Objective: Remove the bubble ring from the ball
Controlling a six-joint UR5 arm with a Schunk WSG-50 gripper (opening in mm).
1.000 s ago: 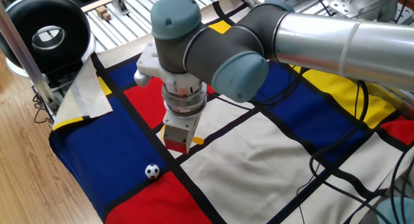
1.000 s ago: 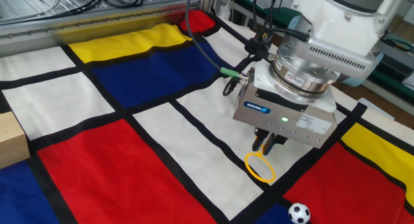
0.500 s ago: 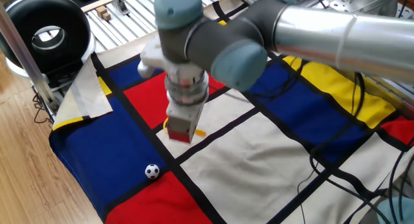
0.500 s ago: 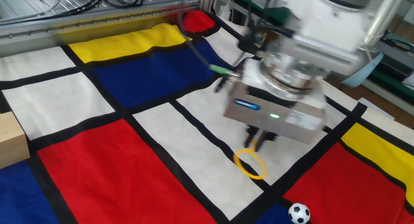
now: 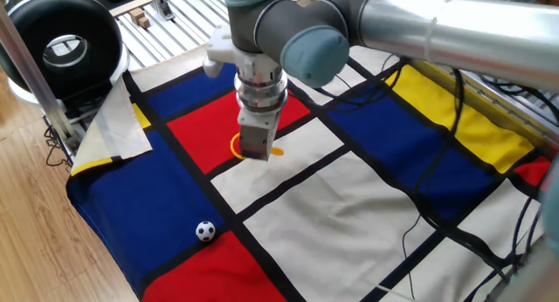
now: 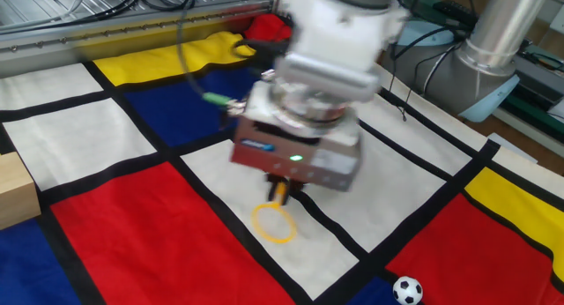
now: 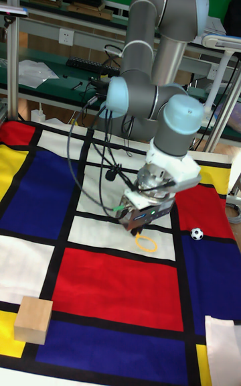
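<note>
My gripper [image 6: 281, 194] is shut on the short handle of the yellow-orange bubble ring [image 6: 279, 204]. The hoop hangs from the fingertips just over a white patch of the cloth. In one fixed view the gripper [image 5: 255, 152] covers most of the bubble ring [image 5: 277, 150], near the edge of a red patch. The small black-and-white ball [image 6: 406, 290] lies free on the cloth, well apart from the ring. It also shows as the ball [image 5: 205, 231] near the table's front, and in the tall view as the ball [image 7: 196, 233] to the right of the bubble ring [image 7: 148, 250].
A tan wooden cube [image 6: 13, 190] sits at the cloth's left edge, seen as the cube [image 7: 33, 319] in the tall view. Black cables [image 5: 437, 223] trail over the cloth on the arm's side. A black round device [image 5: 61, 40] stands beyond the table corner.
The gripper has carried the bubble ring away from the ball, across the white patch toward the red one. The ball has stayed in place.
</note>
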